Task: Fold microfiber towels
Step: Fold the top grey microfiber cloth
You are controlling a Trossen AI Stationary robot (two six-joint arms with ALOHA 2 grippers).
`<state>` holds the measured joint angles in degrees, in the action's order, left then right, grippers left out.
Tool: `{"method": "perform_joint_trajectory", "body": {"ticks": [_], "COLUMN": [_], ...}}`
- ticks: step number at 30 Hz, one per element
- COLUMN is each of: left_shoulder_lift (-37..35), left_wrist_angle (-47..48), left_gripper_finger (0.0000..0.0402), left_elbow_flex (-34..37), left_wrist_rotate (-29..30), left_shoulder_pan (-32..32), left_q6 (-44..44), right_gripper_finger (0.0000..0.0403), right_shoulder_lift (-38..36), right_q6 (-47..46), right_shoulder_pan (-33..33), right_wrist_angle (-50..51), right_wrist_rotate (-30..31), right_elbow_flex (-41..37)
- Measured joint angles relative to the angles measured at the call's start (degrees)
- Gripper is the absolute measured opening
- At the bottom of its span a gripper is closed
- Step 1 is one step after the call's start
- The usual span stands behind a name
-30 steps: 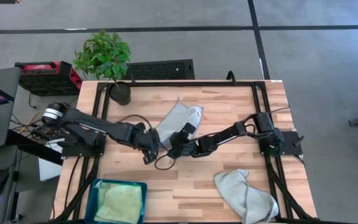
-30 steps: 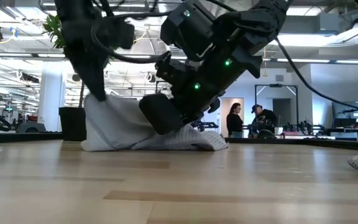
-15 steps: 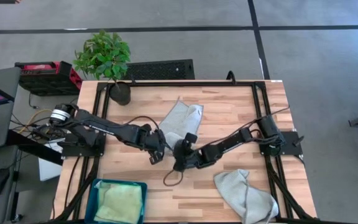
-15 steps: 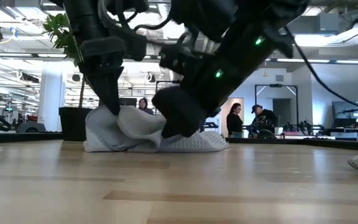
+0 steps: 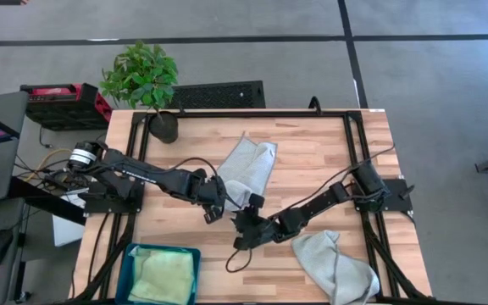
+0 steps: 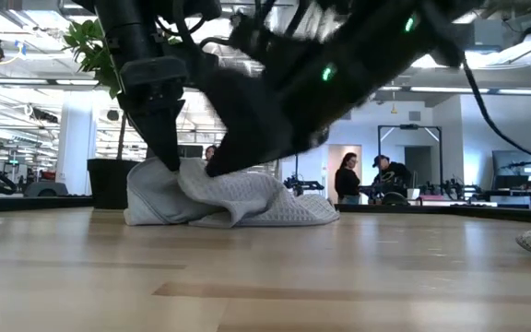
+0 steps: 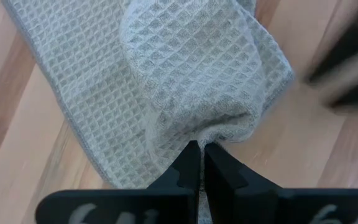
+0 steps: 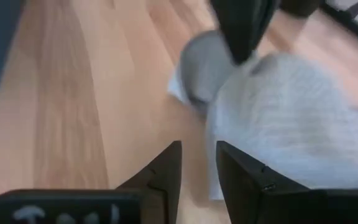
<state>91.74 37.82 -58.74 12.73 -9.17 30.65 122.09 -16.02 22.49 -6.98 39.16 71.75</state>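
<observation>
A pale grey microfiber towel point(image 5: 248, 165) lies crumpled at the middle of the wooden table, its far part flat and its near part bunched into a hump point(image 6: 238, 189). My left gripper point(image 5: 219, 202) is shut on that near part. My right gripper point(image 5: 244, 227) hangs just above the bare wood nearer the front edge, clear of the towel, with a gap between its fingers point(image 8: 197, 162) and nothing in it. A second grey towel point(image 5: 333, 261) lies crumpled on the table at the near right. My left gripper pinches a gathered fold of the towel's near edge point(image 7: 219, 134) between its two fingers. The fingers come steeply from above, slanting from the table's left. The pinched fold stands up a little point(image 6: 178, 171), while the towel otherwise lies slack on the table.
A teal bin point(image 5: 130, 271) holding a light green towel point(image 5: 163, 275) stands at the near left corner. A potted plant point(image 5: 161, 123) sits at the far left. Black frame rails point(image 5: 350, 144) run along the table's sides. People stand far off in the room point(image 6: 348, 180).
My right gripper has left the towel and swung toward the table's near edge, its finger gap unchanged. My left gripper, still shut, has shifted slightly right and down, then stayed still. The towel's near part is still bunched into a hump; its far part has stayed put.
</observation>
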Motion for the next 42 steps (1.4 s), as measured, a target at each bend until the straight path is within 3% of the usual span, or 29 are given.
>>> {"method": "perform_joint_trajectory", "body": {"ticks": [15, 42], "left_shoulder_lift": [0.0, 0.0], "left_wrist_angle": [-0.4, -3.3], "left_gripper_finger": [0.0000, 0.0000], "left_elbow_flex": [0.0, 0.0], "left_wrist_rotate": [-0.1, -2.6], "left_shoulder_pan": [0.0, 0.0], "left_q6": [-0.4, -0.4], "right_gripper_finger": [0.0122, 0.0118], "right_shoulder_lift": [2.8, 2.9], "right_q6": [1.5, -1.5], "right_shoulder_pan": [-0.5, -1.5], "right_wrist_angle": [-0.9, 5.5], "right_wrist_rotate": [6.2, 4.3], "right_elbow_flex": [-0.4, -0.4]}}
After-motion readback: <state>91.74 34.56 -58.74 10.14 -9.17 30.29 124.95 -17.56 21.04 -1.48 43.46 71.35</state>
